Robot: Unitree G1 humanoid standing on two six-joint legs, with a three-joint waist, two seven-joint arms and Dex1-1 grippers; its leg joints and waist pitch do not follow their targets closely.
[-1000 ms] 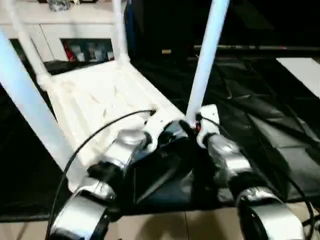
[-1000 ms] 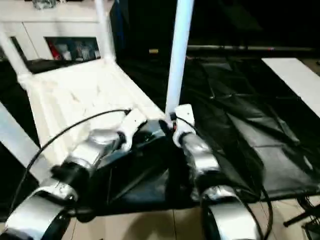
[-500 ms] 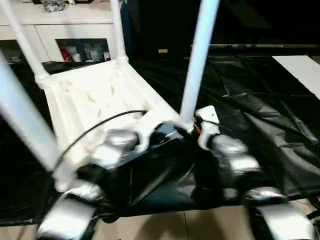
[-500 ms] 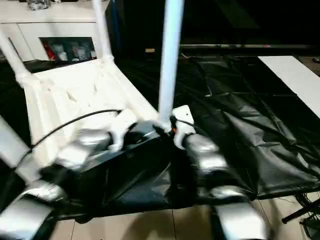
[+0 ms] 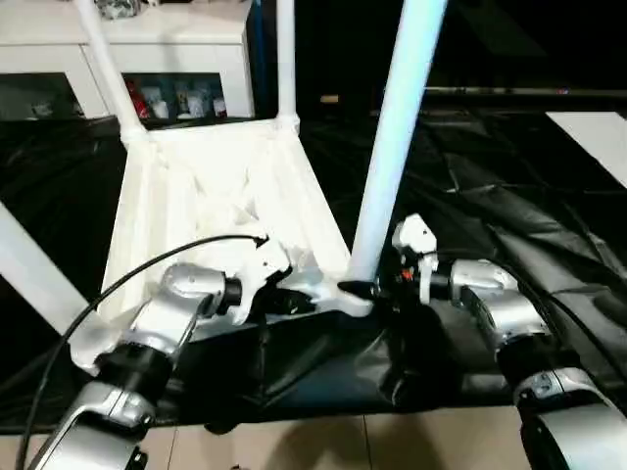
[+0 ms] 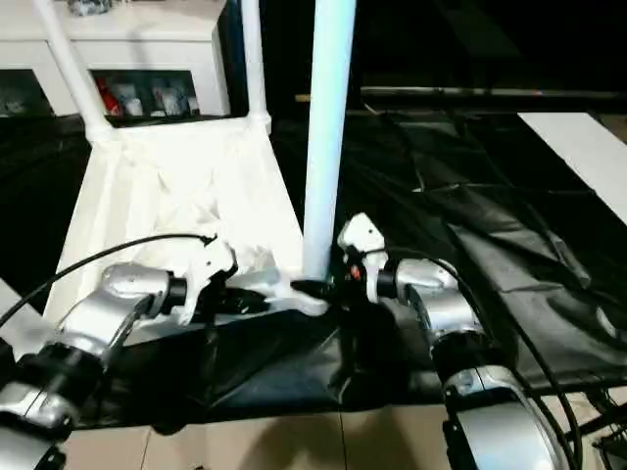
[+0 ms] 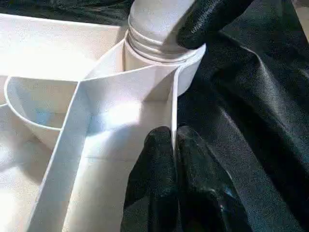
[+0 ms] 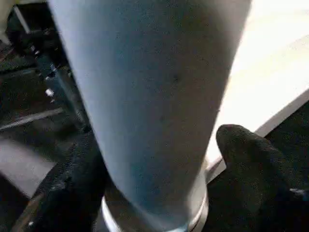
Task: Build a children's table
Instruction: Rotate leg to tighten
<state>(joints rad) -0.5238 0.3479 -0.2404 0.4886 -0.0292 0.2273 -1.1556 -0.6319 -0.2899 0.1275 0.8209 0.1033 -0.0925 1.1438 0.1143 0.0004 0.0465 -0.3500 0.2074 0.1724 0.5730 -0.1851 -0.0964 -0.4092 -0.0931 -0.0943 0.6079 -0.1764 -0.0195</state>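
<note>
Home room: white cabinet, tiled floor

Crumpled black plastic sheeting is covering a raised work table. The white children's table is lying upside down directly on this sheeting, its legs pointing upward.

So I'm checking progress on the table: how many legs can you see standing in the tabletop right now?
4. Two stand at the far corners, one at the near right corner with the right claw at its base, and one at the near left corner.
</note>
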